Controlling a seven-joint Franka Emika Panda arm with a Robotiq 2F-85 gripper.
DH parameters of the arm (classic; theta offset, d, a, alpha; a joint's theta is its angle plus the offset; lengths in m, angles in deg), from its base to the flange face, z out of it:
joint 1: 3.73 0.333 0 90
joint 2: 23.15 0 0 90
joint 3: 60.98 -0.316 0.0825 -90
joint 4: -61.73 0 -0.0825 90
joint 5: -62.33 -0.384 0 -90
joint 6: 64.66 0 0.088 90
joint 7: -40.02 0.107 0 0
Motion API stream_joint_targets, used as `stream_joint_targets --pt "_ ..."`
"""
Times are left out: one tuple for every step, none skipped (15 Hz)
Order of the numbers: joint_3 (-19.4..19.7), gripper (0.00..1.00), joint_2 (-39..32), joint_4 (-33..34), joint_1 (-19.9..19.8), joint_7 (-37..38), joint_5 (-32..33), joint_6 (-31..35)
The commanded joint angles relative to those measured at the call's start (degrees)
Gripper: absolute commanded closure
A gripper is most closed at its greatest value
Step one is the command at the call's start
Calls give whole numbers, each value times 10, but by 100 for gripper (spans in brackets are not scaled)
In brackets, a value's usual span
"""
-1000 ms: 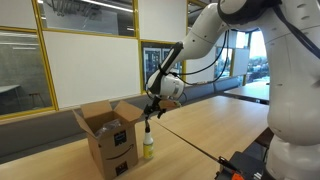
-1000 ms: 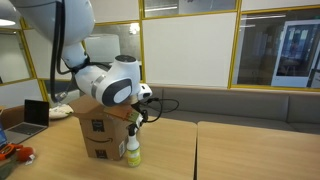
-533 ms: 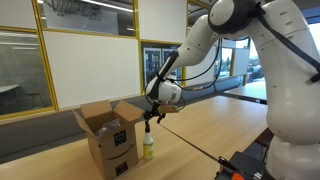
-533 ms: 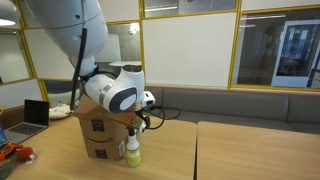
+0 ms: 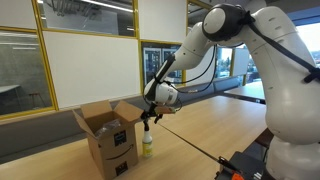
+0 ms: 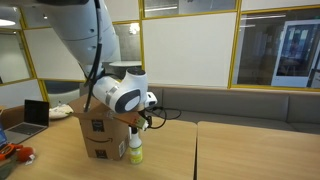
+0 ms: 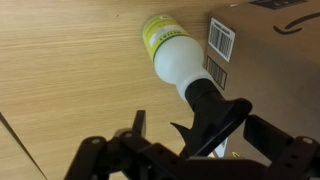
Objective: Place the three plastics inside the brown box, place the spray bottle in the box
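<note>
A white spray bottle (image 5: 148, 146) with a yellow label and black trigger head stands upright on the wooden table, right beside the open brown cardboard box (image 5: 112, 140). It also shows in an exterior view (image 6: 134, 151) and in the wrist view (image 7: 178, 60). My gripper (image 5: 148, 120) (image 6: 137, 124) is just above it. In the wrist view my fingers (image 7: 200, 132) are open, one on each side of the black spray head, with a gap on the left side. The box (image 6: 98, 125) (image 7: 272, 40) holds something pale. The plastics do not show clearly.
A laptop (image 6: 34, 112) sits on the table to the left of the box. Black-and-orange gear (image 5: 245, 165) lies at the table's near edge. A second table (image 6: 260, 150) adjoins across a narrow gap.
My arm has bent further and the gripper has sunk slightly over the spray bottle's head. The bottle has shifted slightly; the box has not moved.
</note>
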State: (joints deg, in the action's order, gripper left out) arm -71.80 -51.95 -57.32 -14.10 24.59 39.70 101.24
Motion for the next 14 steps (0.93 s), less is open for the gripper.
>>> stream_joint_targets --pt "-7 0 -22 29 -6 12 21 5" --pt "-5 0 -23 31 -5 14 25 6" --pt "-6 0 -24 34 -5 14 28 6" --pt "-7 0 -26 37 -5 15 30 6" --pt "-7 0 -26 39 -5 15 32 5" --pt "-9 0 -26 41 -6 14 33 5" --pt "-7 0 -24 41 -3 17 35 5" --pt "-7 0 -23 42 -3 17 37 7" --pt "-8 0 -23 43 -3 18 37 7" --pt "-10 0 -25 45 -6 16 36 8" --pt "-12 0 -27 47 -7 15 34 9" --pt "-15 0 -30 49 -9 15 31 10" --pt "-17 0 -33 51 -10 14 30 11" --pt "-19 0 -37 53 -11 15 29 11"
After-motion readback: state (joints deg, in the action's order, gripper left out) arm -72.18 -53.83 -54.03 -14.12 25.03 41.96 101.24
